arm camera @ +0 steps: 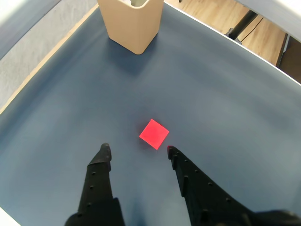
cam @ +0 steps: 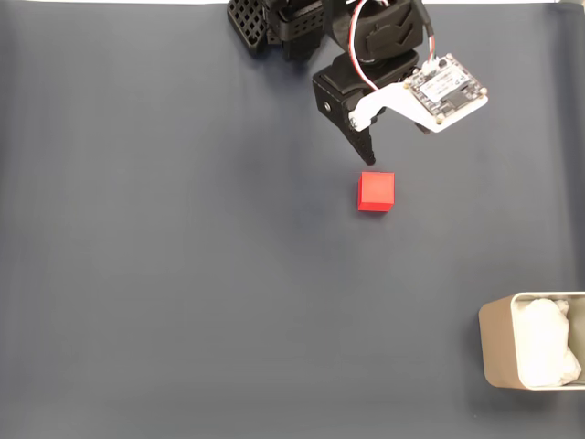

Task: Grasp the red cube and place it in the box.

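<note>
Wrist view: the gripper [arm camera: 137, 150] enters from the bottom edge, its two black fingers [arm camera: 99, 181] spread wide with nothing between them. Just past the fingertips the red cube [arm camera: 154, 133] lies on the dark blue-grey table cover [arm camera: 225, 108], nearer the right-hand fingertip, which is just beside its lower corner; contact cannot be judged. Farther up the frame, well apart from the cube, the box [arm camera: 131, 23] stands at the top edge, pale beige with rounded corners. Fixed view: the arm reaches down from the top edge, gripper [cam: 368, 160] tip just above the red cube [cam: 376, 191], the cube resting flat near the middle of the cover [cam: 137, 274]. The box [cam: 498, 343] sits at the lower right edge, white lumpy material [cam: 547, 352] inside it.
</note>
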{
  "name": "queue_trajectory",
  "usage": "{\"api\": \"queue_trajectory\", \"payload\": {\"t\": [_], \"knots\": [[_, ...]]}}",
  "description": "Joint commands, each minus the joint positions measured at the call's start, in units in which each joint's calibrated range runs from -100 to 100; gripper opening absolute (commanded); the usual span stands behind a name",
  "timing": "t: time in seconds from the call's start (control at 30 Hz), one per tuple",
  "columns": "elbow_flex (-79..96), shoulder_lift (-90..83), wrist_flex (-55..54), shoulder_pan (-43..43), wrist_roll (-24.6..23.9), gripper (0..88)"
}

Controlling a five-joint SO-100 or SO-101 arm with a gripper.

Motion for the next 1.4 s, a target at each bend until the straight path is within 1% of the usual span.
{"api": "queue_trajectory", "payload": {"t": [0.0,0.3,0.77,1.37], "knots": [[0.48,-1.32,-2.4,0.4,-0.59,30.2],[4.77,-1.15,-6.41,2.61,0.15,31.8],[11.43,-0.28,-12.48,3.81,0.59,34.4],[13.34,5.18,-18.79,3.67,1.17,35.5]]}}
